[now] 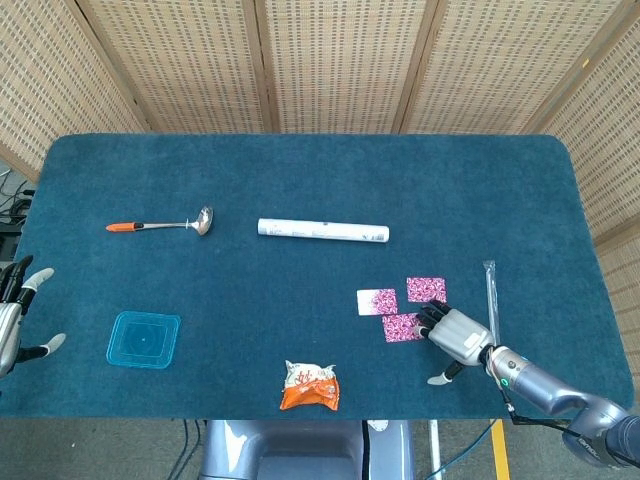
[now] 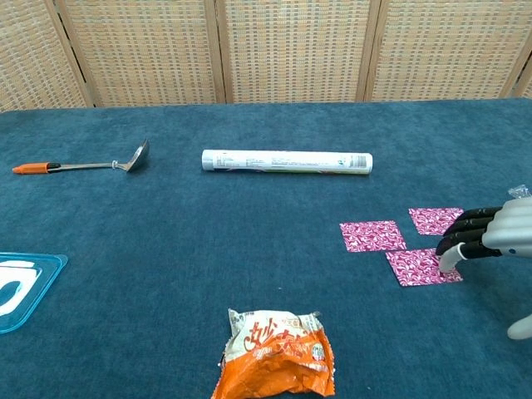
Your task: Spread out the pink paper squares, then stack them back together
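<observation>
Pink patterned paper, in three squares, lies spread on the right part of the blue table cloth [image 1: 300, 180]. The left square [image 1: 377, 301] and the far square [image 1: 426, 289] sit side by side with a gap between them. The near square [image 1: 402, 327] lies toward the robot, its far corners just beside the near corners of the other two; whether the corners touch cannot be told.

The right hand [image 1: 455, 332] is at the right edge of the near square. Its dark fingertips [image 2: 453, 247] are on or just over that edge; contact cannot be confirmed from either view. The fingers are lightly curled and apart, the thumb hangs free toward the robot, and the hand holds nothing.

All three squares lie to the left of the right hand and slightly farther from the robot. The squares have no long axis, so approach direction is not constrained by shape. The right hand is far nearer than the left hand [image 1: 15, 318], which waits, fingers apart and holding nothing, off the left end of the table. The spreading step appears still under way; the right hand appears to be sliding the near square away from the other two.

A clear straw wrapper [image 1: 490, 296] lies just right of the squares.
</observation>
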